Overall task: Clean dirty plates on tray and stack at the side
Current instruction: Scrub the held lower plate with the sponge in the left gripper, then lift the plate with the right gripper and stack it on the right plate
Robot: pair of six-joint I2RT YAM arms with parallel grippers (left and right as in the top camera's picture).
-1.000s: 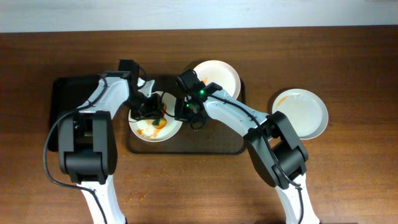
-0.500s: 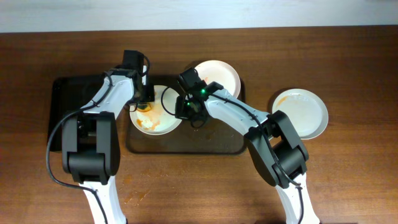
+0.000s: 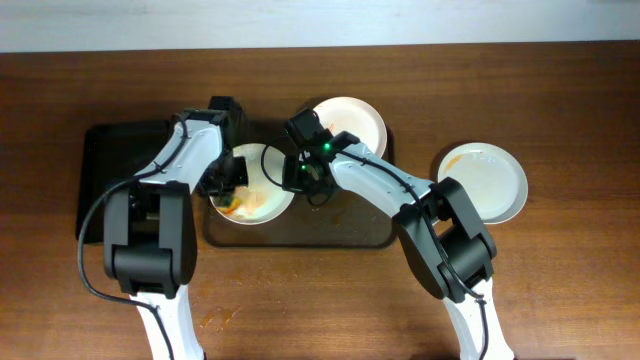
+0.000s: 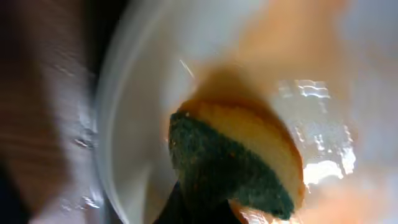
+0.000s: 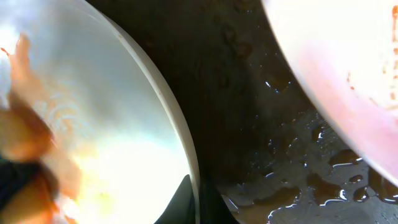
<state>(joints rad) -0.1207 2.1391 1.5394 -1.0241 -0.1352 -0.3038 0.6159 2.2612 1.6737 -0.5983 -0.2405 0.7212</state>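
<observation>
a black tray lay at the far left, partly under the left arm. the left gripper was down over the first plate, clenched on a sponge. its fingers were almost wholly cut off in the blurred wrist view. the sponge pressed on the plate amid orange smears. the right gripper pinched that plate's right rim, with only the fingertips showing. this plate sat at the left end of the brown tray, whose floor was wet. a second plate lay at the tray's back right, its near edge hidden by the right arm. a third plate rested on the table, well apart to the right.
</observation>
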